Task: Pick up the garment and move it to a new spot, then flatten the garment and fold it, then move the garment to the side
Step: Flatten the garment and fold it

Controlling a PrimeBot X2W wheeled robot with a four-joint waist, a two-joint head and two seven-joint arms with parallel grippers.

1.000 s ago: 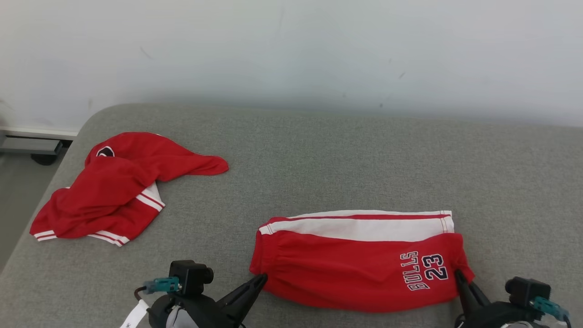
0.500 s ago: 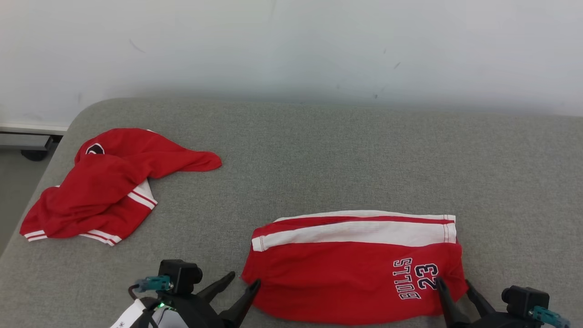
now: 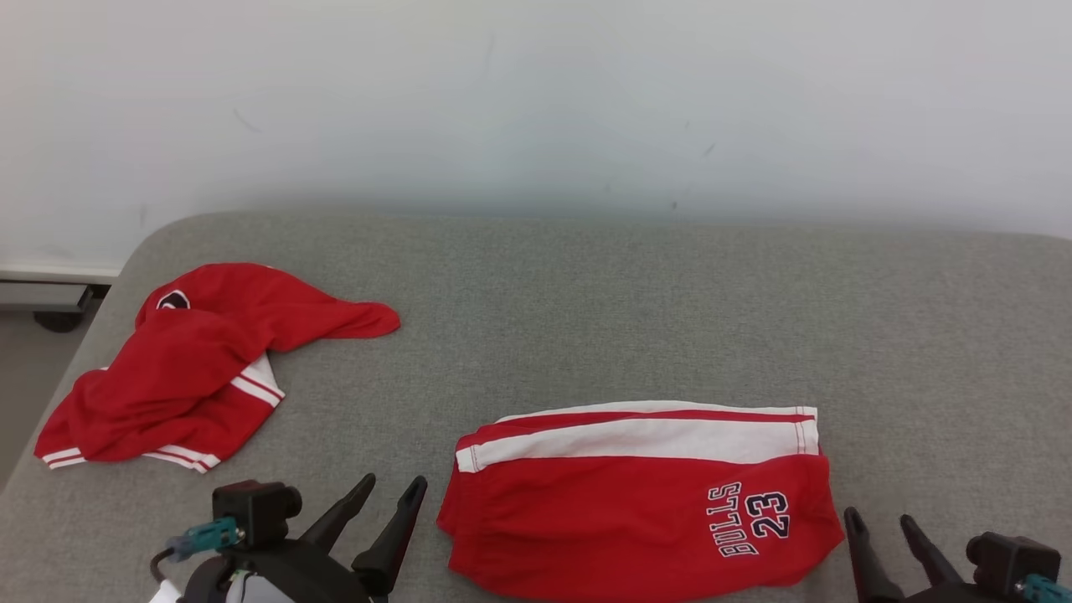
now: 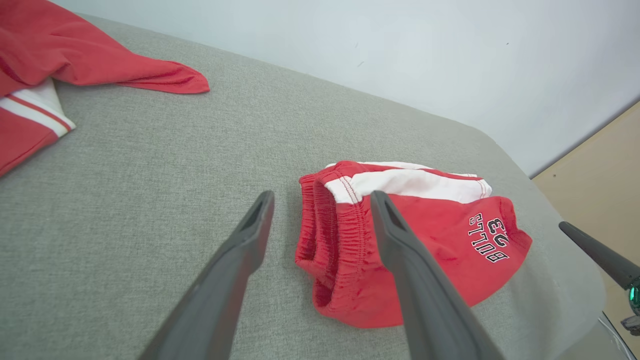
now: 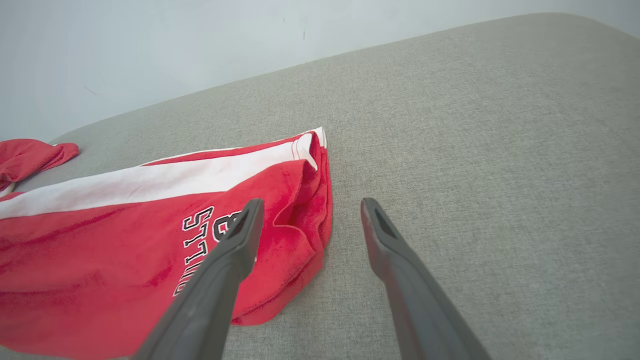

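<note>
Here, shorts [image 3: 636,519], beside left end effector [image 3: 394,480]

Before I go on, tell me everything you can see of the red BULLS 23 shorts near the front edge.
The shorts are red, of soft-looking knit, folded into a flat oblong on the grey padded surface. A white stripe edged in red runs along the far side. The gathered elastic waistband is at the robot's left end and the dark BULLS 23 print near the right end. The open left gripper and open right gripper flank the two ends, apparently not touching.
</note>
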